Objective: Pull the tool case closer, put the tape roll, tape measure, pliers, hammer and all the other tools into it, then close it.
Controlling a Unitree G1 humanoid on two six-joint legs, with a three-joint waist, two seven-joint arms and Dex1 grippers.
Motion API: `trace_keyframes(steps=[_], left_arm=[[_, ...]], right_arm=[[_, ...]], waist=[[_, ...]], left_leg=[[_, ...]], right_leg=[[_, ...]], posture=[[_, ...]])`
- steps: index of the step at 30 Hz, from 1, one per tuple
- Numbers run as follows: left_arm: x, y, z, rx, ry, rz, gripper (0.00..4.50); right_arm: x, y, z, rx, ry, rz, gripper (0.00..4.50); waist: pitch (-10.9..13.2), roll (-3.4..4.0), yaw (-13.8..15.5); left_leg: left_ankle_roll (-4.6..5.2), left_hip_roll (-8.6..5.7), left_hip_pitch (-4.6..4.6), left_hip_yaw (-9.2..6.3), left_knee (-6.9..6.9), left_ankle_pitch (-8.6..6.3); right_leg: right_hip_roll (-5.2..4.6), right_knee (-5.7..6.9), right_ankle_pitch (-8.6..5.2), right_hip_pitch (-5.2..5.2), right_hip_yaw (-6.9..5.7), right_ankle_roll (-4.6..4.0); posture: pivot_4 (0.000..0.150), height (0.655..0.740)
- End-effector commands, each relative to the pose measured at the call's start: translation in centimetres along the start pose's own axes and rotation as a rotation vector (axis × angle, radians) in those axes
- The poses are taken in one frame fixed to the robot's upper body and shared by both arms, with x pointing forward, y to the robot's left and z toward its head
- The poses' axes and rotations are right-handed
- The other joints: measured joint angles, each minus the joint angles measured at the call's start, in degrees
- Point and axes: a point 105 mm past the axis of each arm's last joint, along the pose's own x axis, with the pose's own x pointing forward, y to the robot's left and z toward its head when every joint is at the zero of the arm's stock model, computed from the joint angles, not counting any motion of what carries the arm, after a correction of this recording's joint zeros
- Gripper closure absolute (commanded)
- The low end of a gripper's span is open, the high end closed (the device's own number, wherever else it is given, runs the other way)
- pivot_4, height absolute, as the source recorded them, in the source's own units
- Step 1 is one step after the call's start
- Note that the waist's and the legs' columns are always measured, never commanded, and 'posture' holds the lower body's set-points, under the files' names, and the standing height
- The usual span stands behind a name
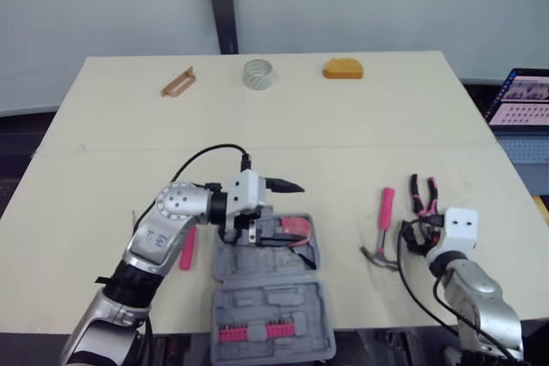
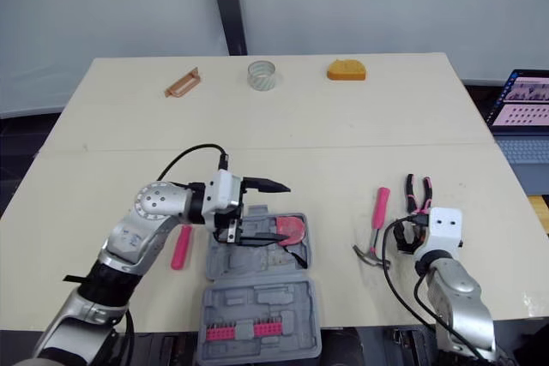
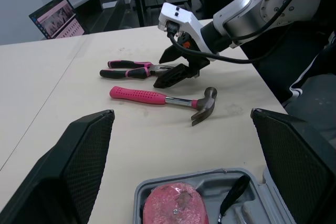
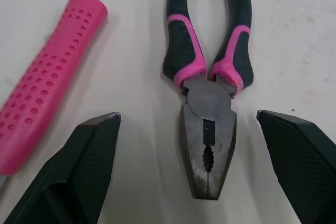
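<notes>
Nearest the front edge, at six o'clock on the table, the grey tool case [image 1: 300, 302] is seen lying open, with a row of pink bits [image 1: 253, 332] in its near half. Its pulling closer is judged to be done. In its far half a rounded pink item, taken to be the tape measure [image 3: 176, 204], is already stowed beside a black-handled piece.

At nine o'clock from the case a pink-handled tool [image 1: 187, 249] is left on the table, just beside the case and partly hidden by the arm, so its kind cannot be told. At eleven o'clock, by the far edge, a tan tool [image 1: 177, 82] is seen well apart from the case. The left gripper [image 1: 287, 210] is held above the far half of the case, its fingers spread wide and nothing gripped.

At twelve o'clock the tape roll [image 1: 258, 74] is found upright by the far edge, and at one o'clock an orange object [image 1: 343, 68]. At three o'clock from the case the pink-handled hammer [image 1: 385, 216] is laid flat. Just beside it are the pliers [image 1: 423, 193], their head bracketed by the right gripper [image 4: 187, 115], whose fingers are spread and not touching them.

Most of the packing is judged to remain, and the case is not yet closed.
</notes>
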Motion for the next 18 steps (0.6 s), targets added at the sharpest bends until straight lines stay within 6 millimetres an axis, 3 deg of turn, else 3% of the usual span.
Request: trace_keyframes(steps=[1,7,10,14,18], left_arm=[[0.2,0.0,0.8,0.034,-0.017,-0.003,0.0],[0.3,-0.2,0.8,0.033,-0.017,0.0,0.0],[0.3,-0.3,0.8,0.032,-0.017,0.003,0.0],[0.3,-0.3,0.8,0.029,-0.017,0.007,0.0],[0.3,-0.1,0.7,0.029,-0.019,0.013,0.0]], right_arm=[[0.2,-0.6,0.1,0.001,-0.015,-0.024,0.1],[0.7,-0.7,0.1,0.029,-0.012,-0.036,0.1],[0.8,-1.2,-0.1,0.029,-0.006,-0.062,1.38],[0.7,-1.4,-0.3,0.028,-0.003,-0.076,3.46],[0.6,-1.9,-0.1,0.021,-0.017,-0.099,3.54]], waist=[[0.0,0.0,0.0],[0.0,0.0,-0.2],[0.0,0.0,-0.1],[0.0,0.0,0.1],[0.0,0.0,0.1]], left_leg=[[0.0,0.0,0.0,0.0,0.0,0.0],[0.0,0.0,0.01,0.0,0.01,0.0],[0.0,0.0,0.01,0.0,0.01,0.0],[0.0,0.0,0.0,-0.01,0.01,0.0],[0.0,0.0,0.0,-0.01,0.01,0.0]], right_leg=[[0.0,0.0,0.0,0.0,0.0,0.0],[0.0,0.01,0.0,0.0,0.01,0.0],[0.0,0.01,0.0,0.0,0.01,0.0],[0.0,0.01,0.0,0.01,0.01,0.0],[0.0,0.01,0.0,0.01,0.01,0.0]], posture=[[0.15,0.74],[0.15,0.74],[0.15,0.74],[0.15,0.74],[0.15,0.74]])
